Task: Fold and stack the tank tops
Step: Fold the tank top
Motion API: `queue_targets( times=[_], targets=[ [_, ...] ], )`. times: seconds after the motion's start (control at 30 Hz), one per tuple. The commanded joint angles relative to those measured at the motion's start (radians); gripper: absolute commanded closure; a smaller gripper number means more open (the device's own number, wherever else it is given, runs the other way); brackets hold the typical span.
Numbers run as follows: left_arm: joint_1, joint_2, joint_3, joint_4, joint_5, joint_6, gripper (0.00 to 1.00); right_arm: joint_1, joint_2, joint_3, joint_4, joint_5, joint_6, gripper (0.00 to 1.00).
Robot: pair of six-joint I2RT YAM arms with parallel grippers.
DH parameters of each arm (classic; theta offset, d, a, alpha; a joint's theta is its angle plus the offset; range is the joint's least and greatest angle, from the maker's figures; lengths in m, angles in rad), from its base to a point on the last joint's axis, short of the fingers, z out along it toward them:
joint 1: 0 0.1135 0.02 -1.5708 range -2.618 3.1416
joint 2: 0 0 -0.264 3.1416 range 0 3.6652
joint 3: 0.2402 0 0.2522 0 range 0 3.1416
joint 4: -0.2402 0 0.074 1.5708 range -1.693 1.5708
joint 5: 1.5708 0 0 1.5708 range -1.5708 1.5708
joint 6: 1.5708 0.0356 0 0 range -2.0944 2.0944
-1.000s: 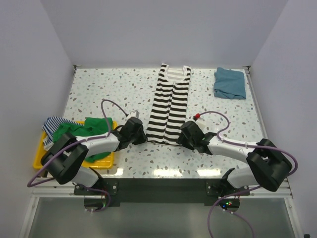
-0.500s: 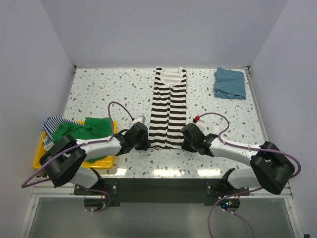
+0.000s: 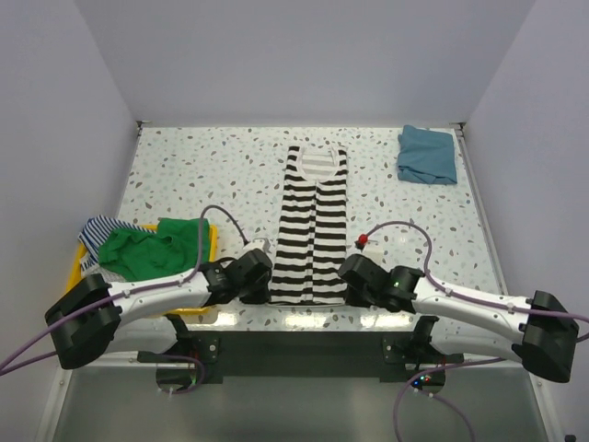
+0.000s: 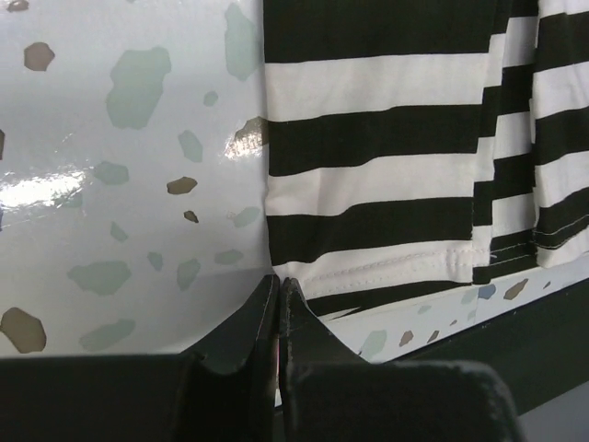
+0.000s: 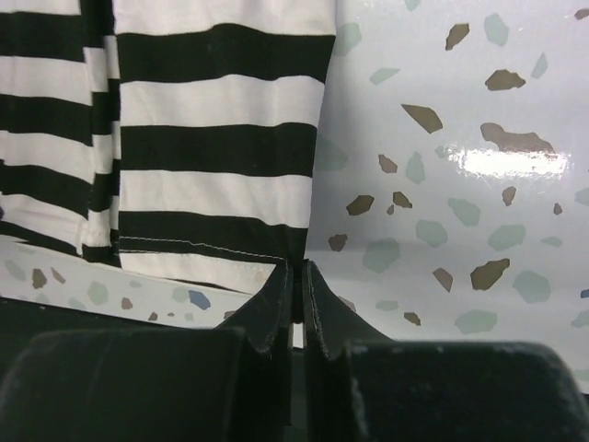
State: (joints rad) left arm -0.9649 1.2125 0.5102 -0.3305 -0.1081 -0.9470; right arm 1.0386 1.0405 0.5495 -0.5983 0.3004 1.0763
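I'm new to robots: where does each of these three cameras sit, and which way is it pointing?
Top external: high behind the bases, looking down at the speckled table; left arm and right arm flank the black-and-white striped cloth tank top.
Left wrist: on the left arm, facing along the left gripper, shut on the top's hem corner.
Right wrist: mirrored; right gripper pinches the other corner.
Shared: both wrist views show that striped hem.

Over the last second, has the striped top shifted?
Yes. The striped top slid toward the near edge: its neckline, once at the far edge of the table, now lies short of it.
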Motion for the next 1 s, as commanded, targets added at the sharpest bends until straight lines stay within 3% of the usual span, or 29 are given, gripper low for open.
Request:
queue_targets(
  times=[0.0, 0.23, 0.5, 0.97],
  targets=[
    [-0.001, -0.039, 0.069, -0.108, -0.047, -0.019, 1.00, 0.003, -0.023, 0.098, -0.124, 0.094, 0.002, 0.96],
    [0.074, 0.039, 0.227, -0.093, -0.073, 0.057, 1.00, -0.014, 0.100, 0.251, -0.132, 0.169, -0.067, 0.93],
    [0.227, 0.133, 0.373, -0.012, -0.045, 0.137, 1.00, -0.175, 0.200, 0.340, -0.008, 0.137, -0.209, 0.95],
    [0.324, 0.438, 0.674, 0.082, -0.039, 0.191, 1.00, -0.396, 0.457, 0.566, 0.150, 0.103, -0.394, 0.97]
  ],
)
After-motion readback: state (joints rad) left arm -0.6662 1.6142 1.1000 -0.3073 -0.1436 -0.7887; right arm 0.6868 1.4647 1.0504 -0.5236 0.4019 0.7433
